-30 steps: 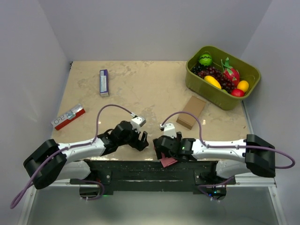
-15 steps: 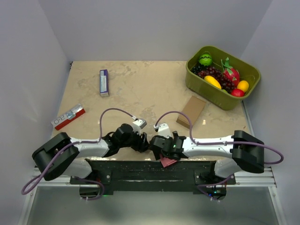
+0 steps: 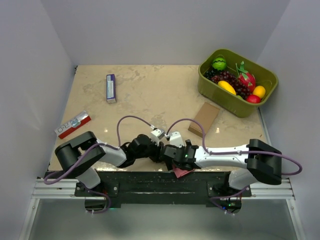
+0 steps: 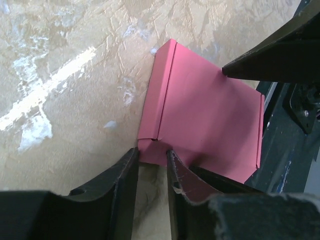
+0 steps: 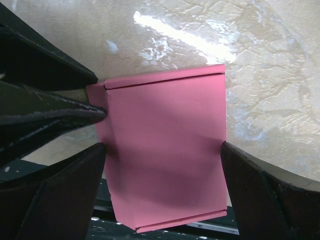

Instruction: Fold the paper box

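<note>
Now the left tool (image 4: 151, 152), newly swung in, narrows on a corner flap of the paper box (image 4: 205, 120) at the desk (image 4: 75, 75) edge, grip unclear; the right tool (image 5: 162, 147) straddles it, spread wide. Folding looks imminent.

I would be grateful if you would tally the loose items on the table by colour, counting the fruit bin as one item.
Pink paper box: 1
Brown cardboard box: 1
Purple-and-white box: 1
Red-and-white packet: 1
Green bin: 1
Total: 5
</note>
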